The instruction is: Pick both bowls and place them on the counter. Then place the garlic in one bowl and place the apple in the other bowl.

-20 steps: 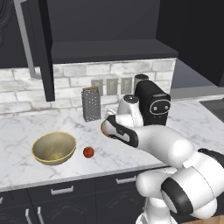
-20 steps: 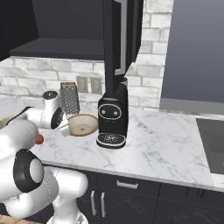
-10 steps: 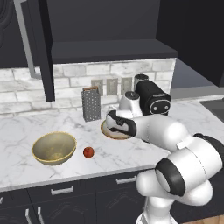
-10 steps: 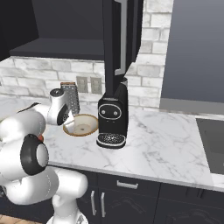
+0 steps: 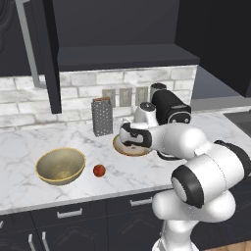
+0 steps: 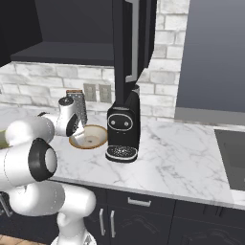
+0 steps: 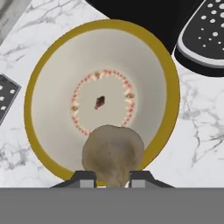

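My gripper is shut on the garlic, a brownish-grey knobbly lump, just above the near rim of the shallow tan bowl. That bowl rests on the white marble counter with my hand over it, left of the coffee machine. It shows again in the right base view, under my hand. The deep olive-tan bowl stands empty further left, and the red apple lies on the counter just right of it.
A metal grater stands against the brick wall behind the bowls. The black coffee machine sits right beside the shallow bowl, its drip tray close to the rim. An open cabinet door hangs overhead. A cooktop lies far right.
My hand has moved in over the shallow bowl with the garlic. The elbow has swung up.
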Motion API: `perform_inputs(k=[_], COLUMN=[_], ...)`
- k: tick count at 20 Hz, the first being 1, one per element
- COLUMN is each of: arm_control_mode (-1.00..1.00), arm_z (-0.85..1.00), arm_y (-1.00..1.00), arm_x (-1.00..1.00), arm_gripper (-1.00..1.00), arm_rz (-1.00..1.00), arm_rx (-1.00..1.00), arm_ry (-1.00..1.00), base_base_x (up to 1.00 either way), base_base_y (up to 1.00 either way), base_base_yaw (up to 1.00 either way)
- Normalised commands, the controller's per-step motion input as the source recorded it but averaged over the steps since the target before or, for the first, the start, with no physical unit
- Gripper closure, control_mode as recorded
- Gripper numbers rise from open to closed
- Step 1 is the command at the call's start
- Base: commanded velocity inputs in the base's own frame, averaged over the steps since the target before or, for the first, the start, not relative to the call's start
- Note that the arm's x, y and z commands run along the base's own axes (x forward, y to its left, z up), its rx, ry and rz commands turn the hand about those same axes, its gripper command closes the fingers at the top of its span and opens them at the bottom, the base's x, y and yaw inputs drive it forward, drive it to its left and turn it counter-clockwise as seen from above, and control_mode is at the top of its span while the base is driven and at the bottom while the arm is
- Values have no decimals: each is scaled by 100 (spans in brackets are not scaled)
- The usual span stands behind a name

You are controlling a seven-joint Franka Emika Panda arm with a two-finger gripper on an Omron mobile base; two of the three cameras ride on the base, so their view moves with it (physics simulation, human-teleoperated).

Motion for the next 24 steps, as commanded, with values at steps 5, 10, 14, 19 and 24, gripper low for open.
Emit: perform_inputs(k=[5,10,14,19,24], arm_control_mode=[-100,-100,-100,-100,-100], arm_z=[-16,-11,-14,-15,-3], arm_y=[-8,-11,-13,-2,0], arm_x=[13,15,8,8,8], arm_gripper=[100,100,100,-100,-100], arm_rz=[-3,-2,0,-1,-1], arm_rx=[0,0,0,0,0], arm_ry=[0,0,0,0,0], base_base_x=[0,0,0,0,0], base_base_y=[0,0,0,0,0], base_base_yaw=[0,0,0,0,0])
